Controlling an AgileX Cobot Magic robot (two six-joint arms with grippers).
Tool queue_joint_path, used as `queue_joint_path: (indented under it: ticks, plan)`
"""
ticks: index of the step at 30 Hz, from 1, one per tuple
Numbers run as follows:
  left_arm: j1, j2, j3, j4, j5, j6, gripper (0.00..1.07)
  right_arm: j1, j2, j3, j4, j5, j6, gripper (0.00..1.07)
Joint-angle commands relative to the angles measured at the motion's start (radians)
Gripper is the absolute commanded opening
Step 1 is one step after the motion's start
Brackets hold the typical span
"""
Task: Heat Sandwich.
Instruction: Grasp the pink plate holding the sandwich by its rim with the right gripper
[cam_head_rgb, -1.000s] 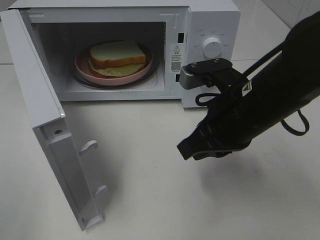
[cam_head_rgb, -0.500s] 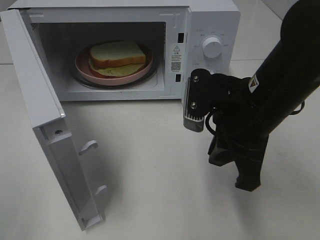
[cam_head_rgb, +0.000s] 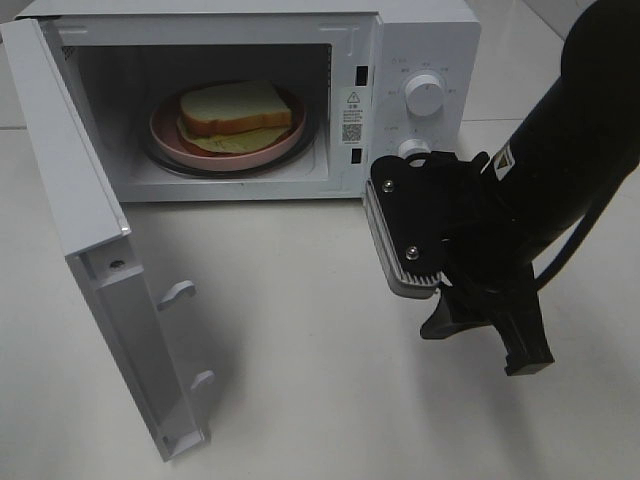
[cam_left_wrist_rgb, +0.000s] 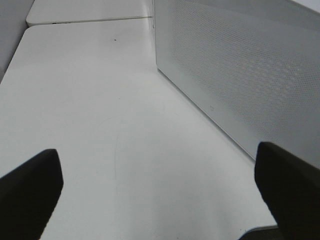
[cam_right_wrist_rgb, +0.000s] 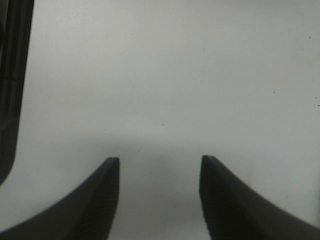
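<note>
The sandwich (cam_head_rgb: 236, 108), pale bread with an orange-brown crust over yellow-green filling, lies on a pink plate (cam_head_rgb: 163, 128) inside the open microwave (cam_head_rgb: 420, 40). In the exterior view my right gripper (cam_head_rgb: 485, 345) points down at the table in front of the microwave's control panel, well away from the sandwich. The right wrist view shows the right gripper (cam_right_wrist_rgb: 160, 167) open, with only bare table between its dark fingers (cam_right_wrist_rgb: 102, 200). My left gripper (cam_left_wrist_rgb: 160, 200) appears only in the left wrist view, wide open over the table beside the microwave's perforated side wall (cam_left_wrist_rgb: 240, 75).
The microwave door (cam_head_rgb: 95, 250) hangs open toward the front left, with its latch hooks (cam_head_rgb: 178, 292) sticking out. Two knobs (cam_head_rgb: 425, 95) sit on the control panel, the lower one partly behind the right wrist. White table (cam_head_rgb: 300, 380) lies in front.
My right arm has swung from pointing left to pointing down at the table, shifting right and nearer. Its jaws have opened. The sandwich and door have not moved.
</note>
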Motion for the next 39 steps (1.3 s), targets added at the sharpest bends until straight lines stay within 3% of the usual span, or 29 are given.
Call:
queue_joint_path:
  ticks: [1, 3, 7, 16, 30, 39]
  plan:
    - [0.002, -0.021, 0.004, -0.003, -0.005, -0.003, 0.99, 0.0, -0.01, -0.005, 0.0, -0.004, 0.015, 0.73]
    - [0.002, -0.021, 0.004, -0.003, -0.005, -0.003, 0.99, 0.0, -0.01, -0.005, -0.003, -0.003, 0.057, 0.85]
    - [0.002, -0.021, 0.004, -0.003, -0.005, -0.003, 0.99, 0.0, -0.01, -0.005, -0.047, -0.003, 0.093, 0.9]
    - [0.002, -0.021, 0.004, -0.003, -0.005, -0.003, 0.99, 0.003, -0.01, -0.019, -0.14, -0.007, 0.114, 0.87]
    - [0.002, -0.021, 0.004, -0.003, -0.005, -0.003, 0.99, 0.003, 0.064, -0.207, -0.206, 0.002, 0.119, 0.85]
    - [0.002, -0.021, 0.004, -0.003, -0.005, -0.003, 0.99, 0.05, 0.157, -0.334, -0.266, -0.003, 0.129, 0.83]
